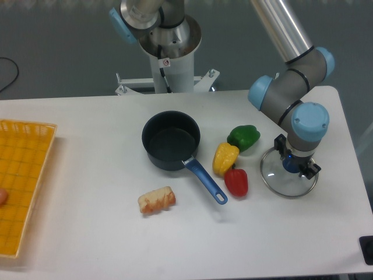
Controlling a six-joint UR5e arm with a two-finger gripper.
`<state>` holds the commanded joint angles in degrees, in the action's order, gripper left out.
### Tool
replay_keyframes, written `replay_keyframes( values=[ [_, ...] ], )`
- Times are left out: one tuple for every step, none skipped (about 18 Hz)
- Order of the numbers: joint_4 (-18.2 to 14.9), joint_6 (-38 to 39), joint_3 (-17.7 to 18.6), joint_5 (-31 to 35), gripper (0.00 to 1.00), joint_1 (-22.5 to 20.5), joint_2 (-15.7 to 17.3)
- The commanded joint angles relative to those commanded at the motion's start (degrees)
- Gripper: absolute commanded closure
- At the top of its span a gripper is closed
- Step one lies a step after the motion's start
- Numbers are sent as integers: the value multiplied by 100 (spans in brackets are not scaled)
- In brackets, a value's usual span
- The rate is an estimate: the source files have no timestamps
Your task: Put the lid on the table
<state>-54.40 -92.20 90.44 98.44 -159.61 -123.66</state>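
The lid [278, 179], a clear glass disc with a thin silver rim, lies flat on the white table [87, 233] at the right, beside the peppers. My gripper [293, 165] points straight down over the lid's centre, with its fingers around the small blue knob [289, 165]. The wrist hides the fingertips, so I cannot tell whether they grip the knob. The dark saucepan [171, 141] with a blue handle [206, 182] stands open at the table's middle, left of the lid.
A green pepper [243, 136], a yellow pepper [225, 158] and a red pepper [236, 182] lie between the saucepan and the lid. A bread roll [157, 200] lies in front of the pan. A yellow mesh tray [23, 181] sits at the left edge.
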Motion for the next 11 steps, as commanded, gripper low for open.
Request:
replay_keyframes(
  values=[
    [0,0,0,0,1,0,0],
    [0,0,0,0,0,0,9],
    [0,0,0,0,0,0,9],
    [0,0,0,0,0,0,9],
    [-9,9,0,0,0,0,17],
    [-9,26,0,0,0,0,44],
    [-17,61,-9,0,0,0,70],
    [-18,96,-17,0,0,9,88],
    [-18,132,-18,0,0,44,114],
    [-26,141,-35,9,0,105,158],
    [-26,149,-53,17,0,132,202]
  ],
)
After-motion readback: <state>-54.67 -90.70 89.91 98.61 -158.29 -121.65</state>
